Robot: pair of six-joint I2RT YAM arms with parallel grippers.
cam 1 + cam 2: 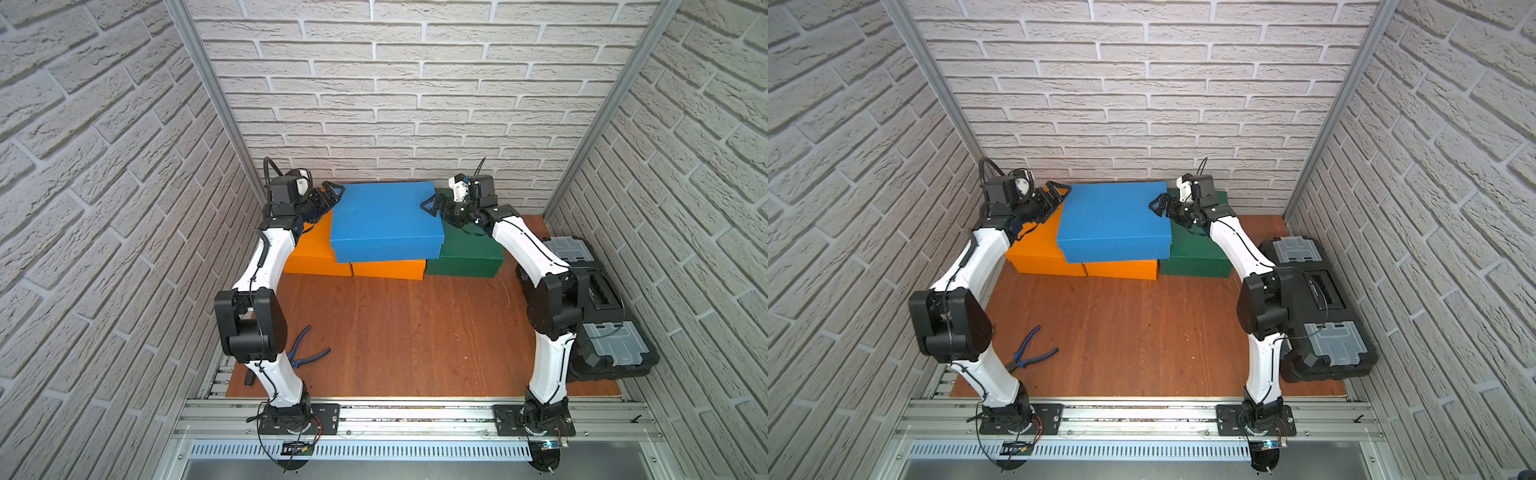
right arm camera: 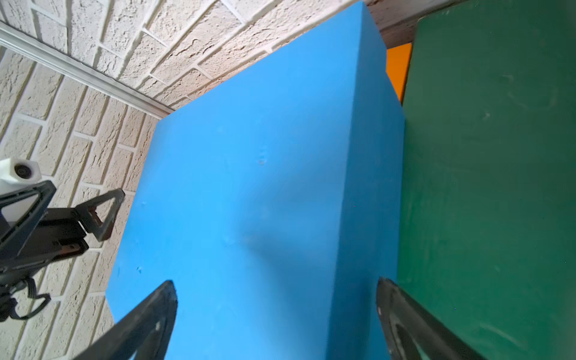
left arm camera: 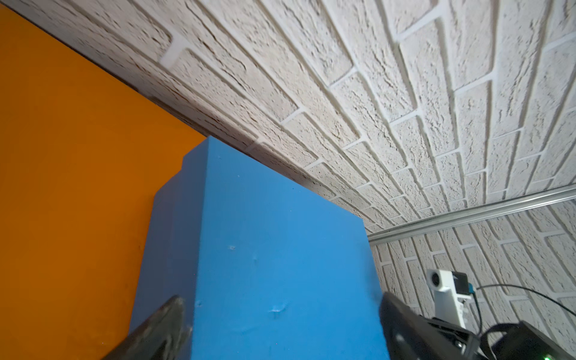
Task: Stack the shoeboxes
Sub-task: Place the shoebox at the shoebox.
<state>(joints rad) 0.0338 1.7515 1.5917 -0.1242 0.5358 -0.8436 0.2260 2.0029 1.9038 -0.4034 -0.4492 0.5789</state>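
The blue shoebox [image 1: 384, 218] [image 1: 1113, 220] lies on top of two orange shoeboxes, one at the left [image 1: 311, 249] and one in the middle [image 1: 388, 269], by the back wall. The dark green shoebox [image 1: 465, 253] stands on the table to their right, against the stack. My left gripper [image 1: 332, 193] [image 3: 280, 297] is open at the blue box's [image 3: 274, 265] far left corner, its jaws spread either side of the lid edge. At the right end of the blue box [image 2: 249, 202], my right gripper [image 1: 432, 205] [image 2: 276, 281] is open too, above the green box [image 2: 492, 187].
A black toolbox [image 1: 598, 307] with grey lids sits along the right wall beside the right arm. Blue-handled pliers [image 1: 307, 353] lie on the wooden table [image 1: 415, 332] near the left arm. Brick walls close in the back and both sides.
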